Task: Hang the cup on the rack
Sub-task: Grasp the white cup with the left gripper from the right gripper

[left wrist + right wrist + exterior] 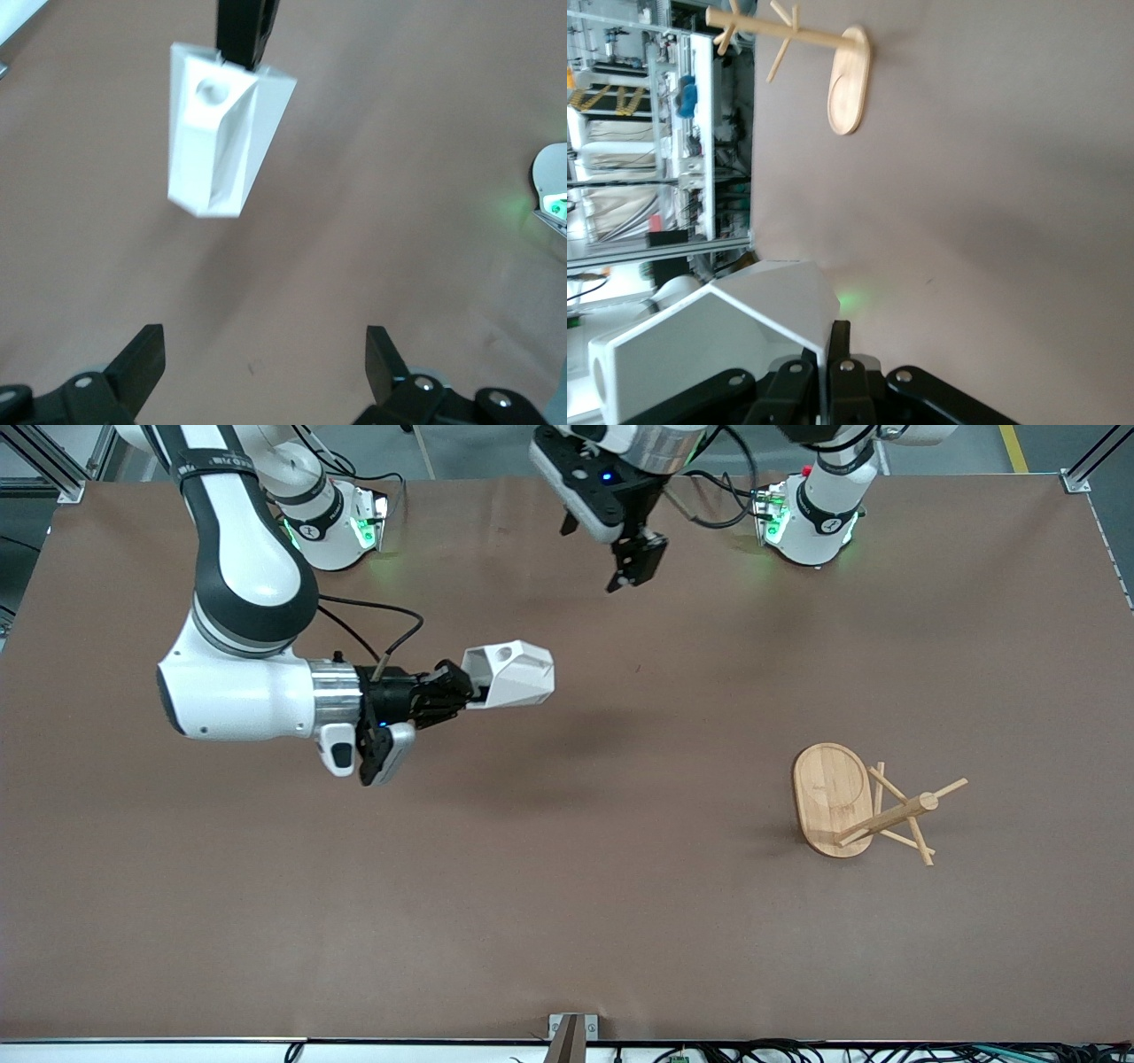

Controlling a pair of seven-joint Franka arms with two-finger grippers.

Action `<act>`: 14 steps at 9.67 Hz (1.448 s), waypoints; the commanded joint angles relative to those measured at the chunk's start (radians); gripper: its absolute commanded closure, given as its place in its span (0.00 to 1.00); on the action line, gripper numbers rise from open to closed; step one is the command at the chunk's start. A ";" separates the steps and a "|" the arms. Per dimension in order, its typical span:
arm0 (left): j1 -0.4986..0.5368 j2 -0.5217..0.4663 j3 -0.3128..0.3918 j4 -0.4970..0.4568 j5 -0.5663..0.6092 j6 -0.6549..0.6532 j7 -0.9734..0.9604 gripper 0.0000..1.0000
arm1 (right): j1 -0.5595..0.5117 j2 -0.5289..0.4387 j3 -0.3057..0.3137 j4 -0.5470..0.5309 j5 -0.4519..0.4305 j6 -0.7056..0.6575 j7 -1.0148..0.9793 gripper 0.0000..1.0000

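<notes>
On the brown table (567, 921) stands only the wooden rack (837, 802).

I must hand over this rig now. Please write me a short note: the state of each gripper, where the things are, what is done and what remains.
Right gripper: shut on the cup, held on its side in the air over the bare table.
Left gripper: open, empty, moving above the table.
Rack: stands upright toward the left arm's end of the table, no cup on its pegs.
Done: cup picked up.
Left: carry the cup to the rack and hang it on a peg.
</notes>
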 commanded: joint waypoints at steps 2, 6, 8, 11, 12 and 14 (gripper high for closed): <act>0.008 0.039 -0.005 -0.059 0.004 0.102 0.225 0.03 | 0.003 -0.012 -0.006 -0.016 0.123 -0.127 0.094 1.00; 0.008 0.029 -0.005 -0.079 -0.004 0.105 0.184 0.03 | 0.046 -0.014 -0.006 -0.016 0.206 -0.150 0.170 0.99; 0.011 0.035 -0.005 -0.081 -0.004 0.108 0.184 0.03 | 0.048 -0.016 -0.006 -0.016 0.243 -0.150 0.187 0.99; 0.014 0.036 -0.005 -0.094 0.002 0.108 0.196 0.09 | 0.057 -0.020 -0.006 -0.013 0.243 -0.150 0.217 0.98; 0.015 0.036 -0.005 -0.094 0.002 0.108 0.198 0.14 | 0.057 -0.022 -0.006 -0.012 0.243 -0.150 0.224 0.98; 0.018 0.038 -0.005 -0.093 0.004 0.108 0.212 0.53 | 0.057 -0.025 -0.006 -0.009 0.243 -0.151 0.241 0.95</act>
